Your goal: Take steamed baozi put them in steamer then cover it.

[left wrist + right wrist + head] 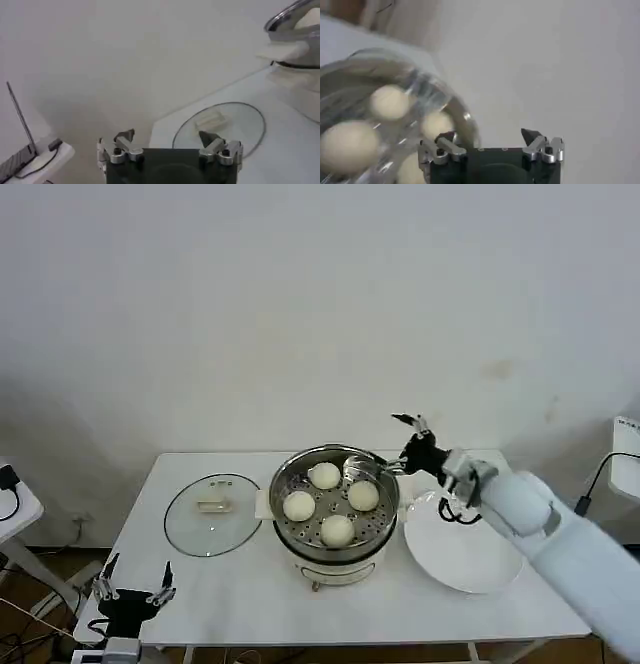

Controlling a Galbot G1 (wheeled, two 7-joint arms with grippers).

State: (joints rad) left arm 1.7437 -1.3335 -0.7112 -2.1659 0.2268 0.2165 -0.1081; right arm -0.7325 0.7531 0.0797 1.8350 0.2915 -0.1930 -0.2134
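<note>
The steel steamer (290, 536) stands mid-table with several cream baozi (324, 475) on its perforated tray. The glass cover (190, 529) lies flat on the table to the steamer's left, cream handle up. My right gripper (397, 446) hangs open and empty just above the steamer's far right rim. In the right wrist view the open right gripper (488, 135) sits beside the steamer rim (445, 100), with a baozi (390, 101) below. My left gripper (133, 582) waits open near the table's front left corner. From its wrist, the left gripper (165, 136) faces the cover (220, 122) and the steamer (295, 30).
A flat white plate (465, 544) lies bare to the right of the steamer, under my right forearm. A small side table (12, 509) with a cable stands off the left edge. A white wall rises behind the table.
</note>
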